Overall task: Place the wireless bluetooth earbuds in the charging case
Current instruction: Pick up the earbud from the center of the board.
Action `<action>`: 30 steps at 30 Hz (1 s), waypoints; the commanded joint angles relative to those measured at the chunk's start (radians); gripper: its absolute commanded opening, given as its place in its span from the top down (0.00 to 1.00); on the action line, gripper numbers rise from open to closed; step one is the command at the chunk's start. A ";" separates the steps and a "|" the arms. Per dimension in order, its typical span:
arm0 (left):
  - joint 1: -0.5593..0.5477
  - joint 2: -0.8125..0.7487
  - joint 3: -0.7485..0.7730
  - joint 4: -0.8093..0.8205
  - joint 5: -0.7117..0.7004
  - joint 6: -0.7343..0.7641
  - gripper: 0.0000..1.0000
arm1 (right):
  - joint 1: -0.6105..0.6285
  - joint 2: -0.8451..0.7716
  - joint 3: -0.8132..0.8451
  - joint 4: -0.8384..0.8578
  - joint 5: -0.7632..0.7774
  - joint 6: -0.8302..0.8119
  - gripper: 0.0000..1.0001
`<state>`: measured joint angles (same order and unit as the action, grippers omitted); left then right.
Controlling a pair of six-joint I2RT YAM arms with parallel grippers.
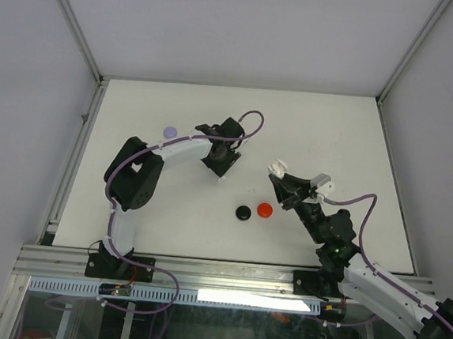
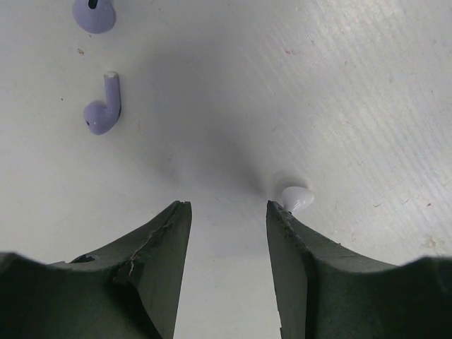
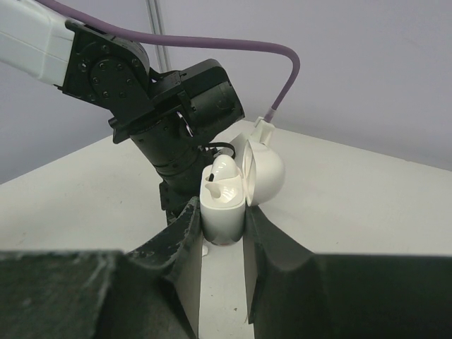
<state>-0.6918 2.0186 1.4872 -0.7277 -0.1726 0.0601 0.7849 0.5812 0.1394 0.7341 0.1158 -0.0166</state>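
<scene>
Table: we see a white table with both arms reaching over its middle, one from the near left and one from the near right.
Left gripper: the left gripper hangs low over the table, jaws apart and nothing between them.
Right gripper: the right gripper is clamped on the white case and holds it upright above the table, to the right of the left gripper.
Case: its lid is swung back, and one white bud already sits in a socket. We cannot see whether the other socket is free.
Other cases: a lavender case lies far left, with a black case and a red case just beside each other near the middle.
Loose white bud: the loose bud lies on the table at the tip of the wrist view's right-hand finger, outside the gap. Its stem is hidden, so we cannot tell its long axis.
Lavender buds: one lavender bud lies further off to the other side, stem pointing away from the fingers. A second bud lies beyond it.
Key relation: we judge the left arm the nearer one. Its jaws must shift sideways toward the loose bud to straddle it.
</scene>
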 commanded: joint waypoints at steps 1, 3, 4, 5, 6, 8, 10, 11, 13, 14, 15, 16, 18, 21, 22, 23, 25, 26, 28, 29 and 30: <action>0.007 -0.071 0.064 0.000 0.014 -0.072 0.52 | -0.003 -0.020 0.006 0.021 0.003 0.009 1.00; 0.005 -0.075 0.066 0.000 0.082 -0.065 0.51 | -0.002 -0.029 0.003 0.015 0.007 0.007 1.00; 0.005 -0.074 0.067 0.000 0.099 -0.060 0.51 | -0.002 -0.032 0.002 0.013 0.009 0.007 1.00; 0.005 -0.071 0.067 -0.003 0.109 -0.055 0.51 | -0.002 -0.035 0.000 0.012 0.009 0.007 1.00; 0.004 -0.064 0.070 -0.007 0.114 -0.052 0.51 | -0.002 -0.034 0.000 0.009 0.010 0.007 1.00; 0.004 -0.054 0.075 -0.011 0.124 -0.048 0.52 | -0.001 -0.032 0.000 0.010 0.008 0.009 1.00; 0.004 -0.041 0.081 -0.017 0.132 -0.048 0.52 | -0.001 -0.030 0.002 0.010 0.007 0.009 1.00; 0.004 -0.035 0.085 -0.020 0.135 -0.048 0.52 | -0.002 -0.028 0.002 0.011 0.007 0.009 1.00; 0.001 -0.023 0.092 -0.025 0.136 -0.045 0.53 | -0.002 -0.027 0.003 0.011 0.006 0.009 1.00; 0.000 -0.018 0.095 -0.026 0.134 -0.042 0.53 | -0.002 -0.026 0.004 0.011 0.005 0.009 1.00; -0.003 -0.013 0.098 -0.028 0.134 -0.040 0.53 | -0.002 -0.025 0.005 0.011 0.005 0.009 1.00; -0.004 -0.006 0.101 -0.032 0.129 -0.037 0.55 | -0.002 -0.025 0.005 0.010 0.005 0.010 1.00; -0.014 0.006 0.105 -0.037 0.121 -0.036 0.58 | -0.002 -0.024 0.005 0.009 0.005 0.010 1.00; -0.022 0.022 0.109 -0.043 0.114 -0.036 0.64 | -0.002 -0.024 0.004 0.008 0.005 0.010 1.00; -0.025 0.026 0.111 -0.045 0.112 -0.036 0.64 | -0.002 -0.024 0.005 0.009 0.005 0.010 1.00; -0.028 0.030 0.112 -0.047 0.105 -0.036 0.65 | -0.001 -0.025 0.004 0.008 0.005 0.010 1.00; -0.033 0.039 0.114 -0.051 0.098 -0.036 0.65 | -0.001 -0.024 0.005 0.008 0.005 0.010 1.00; -0.035 0.043 0.115 -0.052 0.098 -0.036 0.64 | -0.001 -0.024 0.004 0.008 0.004 0.010 1.00; -0.037 0.047 0.117 -0.056 0.096 -0.036 0.64 | -0.002 -0.024 0.003 0.007 0.004 0.010 1.00; -0.037 0.051 0.118 -0.057 0.096 -0.036 0.64 | -0.002 -0.025 0.003 0.007 0.004 0.011 1.00; -0.037 0.052 0.120 -0.059 0.097 -0.036 0.64 | -0.002 -0.026 0.003 0.007 0.004 0.012 1.00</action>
<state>-0.7212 2.0743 1.5631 -0.7845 -0.0727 0.0261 0.7849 0.5602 0.1356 0.7044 0.1162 -0.0166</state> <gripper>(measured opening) 0.357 0.254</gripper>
